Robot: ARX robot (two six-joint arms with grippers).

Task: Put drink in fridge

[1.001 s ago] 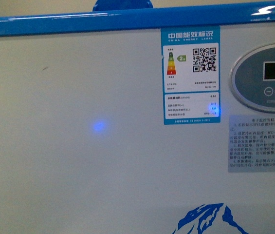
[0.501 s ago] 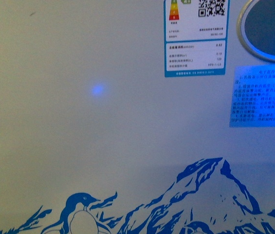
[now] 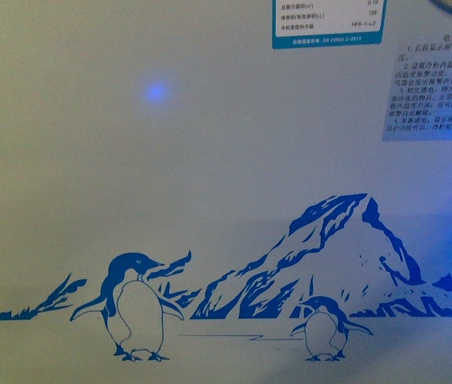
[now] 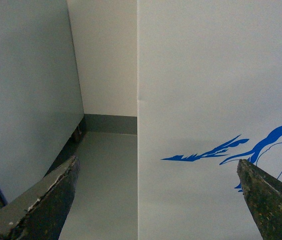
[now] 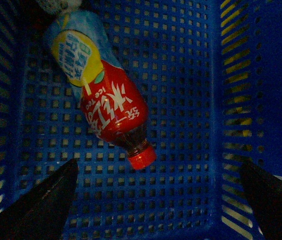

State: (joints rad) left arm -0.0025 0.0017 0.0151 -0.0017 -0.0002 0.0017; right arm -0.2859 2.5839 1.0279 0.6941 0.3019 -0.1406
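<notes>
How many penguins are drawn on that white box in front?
2. On the fridge front, a larger penguin stands left of the mountain, and a smaller penguin stands at the mountain's foot, further right. Others may lie outside the picture.

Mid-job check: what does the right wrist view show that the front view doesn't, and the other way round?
Right wrist only: the drink lying on its side in a blue basket, the right gripper over it, fingers spread wide. Front only: the fridge, its white wall carrying a penguin-and-mountain print, stickers and a blue light spot. Shared: nothing appears in both.
</notes>
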